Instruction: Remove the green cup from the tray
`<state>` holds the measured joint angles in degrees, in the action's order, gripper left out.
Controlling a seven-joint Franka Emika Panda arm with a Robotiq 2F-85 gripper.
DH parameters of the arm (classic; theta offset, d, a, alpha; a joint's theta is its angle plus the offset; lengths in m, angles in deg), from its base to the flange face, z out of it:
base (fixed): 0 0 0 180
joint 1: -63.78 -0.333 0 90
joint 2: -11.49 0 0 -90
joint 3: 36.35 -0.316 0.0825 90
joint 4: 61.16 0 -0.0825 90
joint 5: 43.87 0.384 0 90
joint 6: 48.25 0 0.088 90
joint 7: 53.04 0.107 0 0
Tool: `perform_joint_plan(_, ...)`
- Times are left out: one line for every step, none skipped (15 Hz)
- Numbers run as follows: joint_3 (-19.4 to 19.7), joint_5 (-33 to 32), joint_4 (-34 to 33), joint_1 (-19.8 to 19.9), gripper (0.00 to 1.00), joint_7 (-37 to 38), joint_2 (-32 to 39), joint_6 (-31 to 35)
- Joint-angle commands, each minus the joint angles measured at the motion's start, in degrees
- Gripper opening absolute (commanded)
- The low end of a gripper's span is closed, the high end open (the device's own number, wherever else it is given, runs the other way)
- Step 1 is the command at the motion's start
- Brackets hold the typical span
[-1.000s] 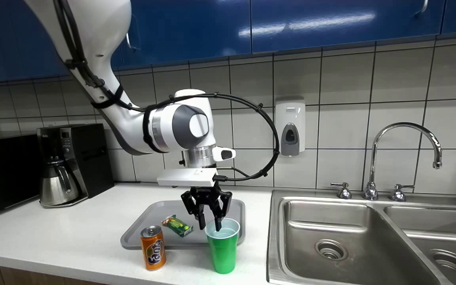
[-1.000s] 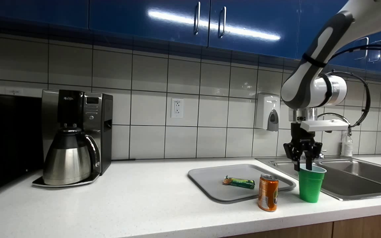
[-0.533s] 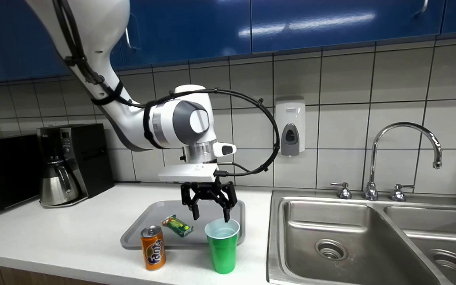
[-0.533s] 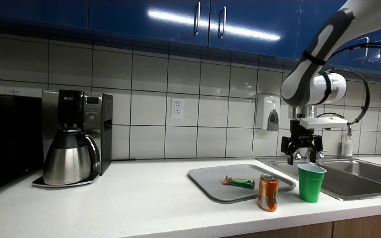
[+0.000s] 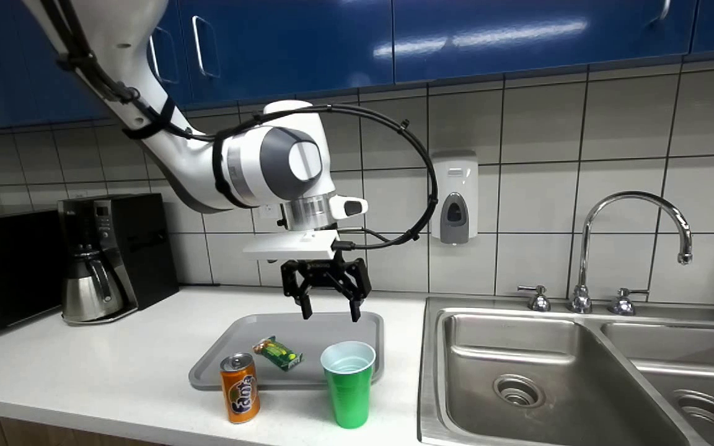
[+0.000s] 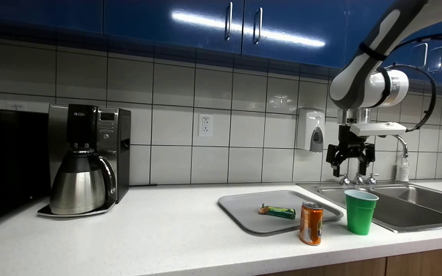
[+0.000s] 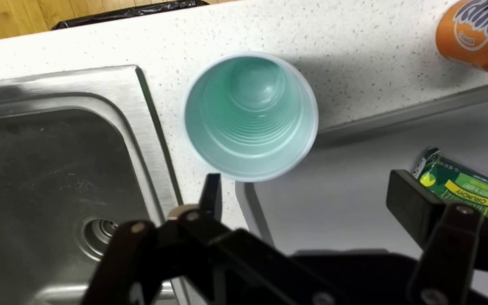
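The green cup [image 5: 349, 396] stands upright on the white counter, just in front of the grey tray [image 5: 239, 347], and off it. Looking down in the wrist view, I see into the empty cup [image 7: 252, 123]; its rim overlaps a corner of the tray [image 7: 333, 203] only by line of sight. My gripper [image 5: 331, 314] hangs in the air above the tray area, higher than the cup's rim and apart from it, seen also as the gripper [image 6: 349, 173]. Its jaws are spread wide with nothing between them.
On the tray lies a green snack packet [image 5: 277, 353]. An orange soda can [image 5: 240, 389] stands on the counter in front of the tray. The steel sink [image 5: 432, 371] is beside the cup. Farther off are a coffee maker [image 6: 90, 165] and a wall soap dispenser [image 5: 454, 197].
The fingers were nearer together down at the cup's rim a second ago. They have since spread wide, and the arm has risen clear. The cup has stayed in place.
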<state>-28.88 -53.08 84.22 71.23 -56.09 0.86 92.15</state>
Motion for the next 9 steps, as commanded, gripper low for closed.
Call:
perform_joint_plan(0.2,0.6,2.1,0.4,1.0,-1.7,-6.3,-3.6)
perform_joint_plan(0.3,0.8,2.4,0.3,1.0,-1.9,-7.6,-4.6)
perform_joint_plan(0.4,0.9,2.6,0.3,1.0,-2.1,-8.7,-5.3)
perform_joint_plan(0.5,0.9,3.0,0.3,1.0,-2.4,-10.0,-6.1)
perform_joint_plan(0.5,0.9,3.2,0.3,1.0,-2.6,-11.1,-6.9)
perform_joint_plan(0.7,0.7,3.5,0.4,1.0,-2.7,-12.2,-7.4)
perform_joint_plan(0.7,0.7,3.8,0.5,1.0,-2.8,-13.3,-8.0)
perform_joint_plan(0.2,0.4,1.9,0.4,1.0,-1.0,-9.2,-6.0)
perform_joint_plan(0.3,0.4,2.2,0.4,1.0,-1.1,-10.3,-6.5)
